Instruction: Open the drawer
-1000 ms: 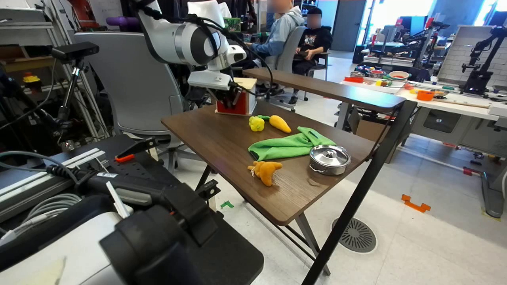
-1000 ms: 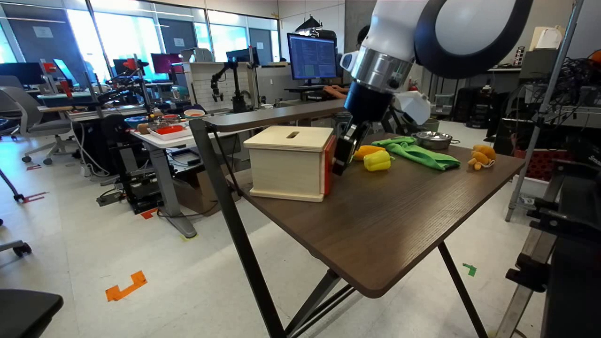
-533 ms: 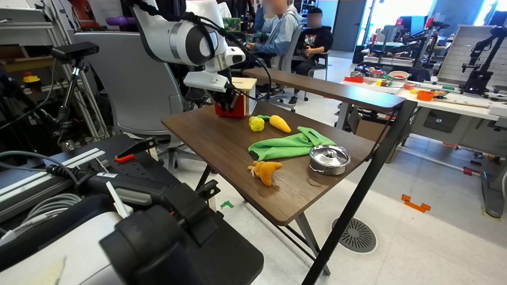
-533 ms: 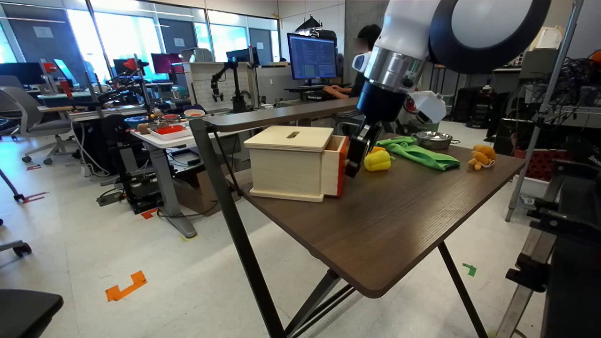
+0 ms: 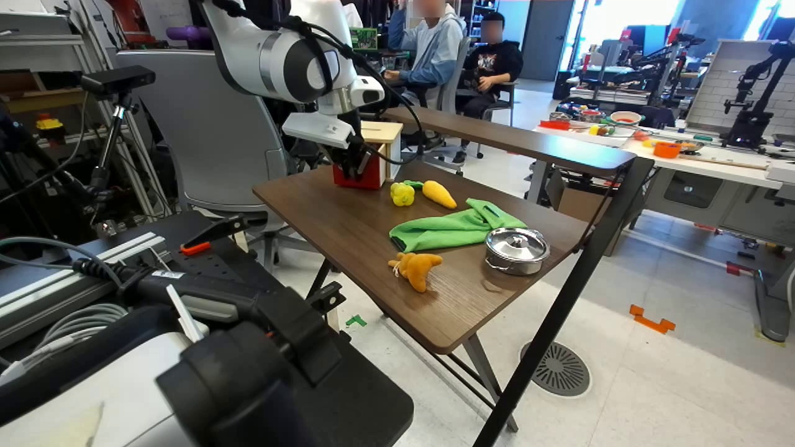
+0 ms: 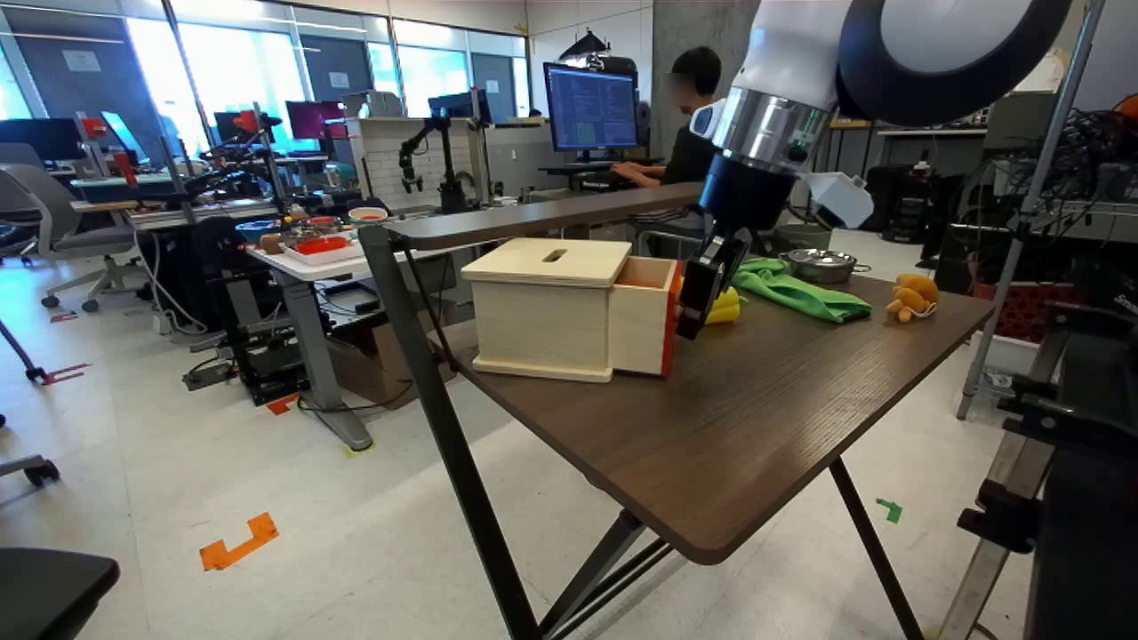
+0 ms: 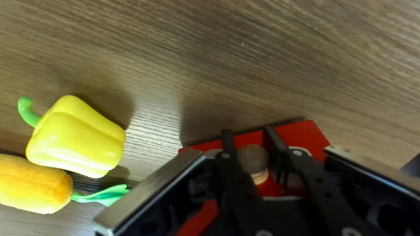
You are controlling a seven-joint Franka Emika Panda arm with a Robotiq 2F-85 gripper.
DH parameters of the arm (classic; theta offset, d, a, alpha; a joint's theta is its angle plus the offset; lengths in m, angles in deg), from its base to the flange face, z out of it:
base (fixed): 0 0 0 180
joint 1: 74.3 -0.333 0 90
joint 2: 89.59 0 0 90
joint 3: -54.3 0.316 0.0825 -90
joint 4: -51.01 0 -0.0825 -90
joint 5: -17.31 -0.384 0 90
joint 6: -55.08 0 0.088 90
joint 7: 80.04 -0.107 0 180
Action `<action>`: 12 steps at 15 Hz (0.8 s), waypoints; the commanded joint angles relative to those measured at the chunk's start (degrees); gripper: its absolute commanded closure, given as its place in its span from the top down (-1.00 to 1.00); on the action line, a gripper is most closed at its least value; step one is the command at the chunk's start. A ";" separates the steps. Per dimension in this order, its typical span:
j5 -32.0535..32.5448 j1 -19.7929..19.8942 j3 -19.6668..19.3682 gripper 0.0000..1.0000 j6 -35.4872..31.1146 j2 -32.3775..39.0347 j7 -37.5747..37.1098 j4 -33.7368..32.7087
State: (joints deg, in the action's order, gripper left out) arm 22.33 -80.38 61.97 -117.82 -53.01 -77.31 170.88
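The drawer stands partway out of the box on the table, its wooden side showing in an exterior view. The gripper is at the red front, its fingers drawn in to the width of the round knob, which they hold between them. The pepper lies beside the carrot; farther off are the cloth, pot and toy.
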 commanded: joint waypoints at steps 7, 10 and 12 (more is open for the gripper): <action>-4.10 2.93 3.62 0.32 9.28 -2.43 0.47 2.64; -5.78 3.49 4.41 0.79 13.74 -1.84 1.15 1.98; -6.73 3.67 4.52 1.00 16.23 -1.66 1.38 1.45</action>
State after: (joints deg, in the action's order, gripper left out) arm 18.02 -78.28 65.06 -105.72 -53.52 -77.35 172.28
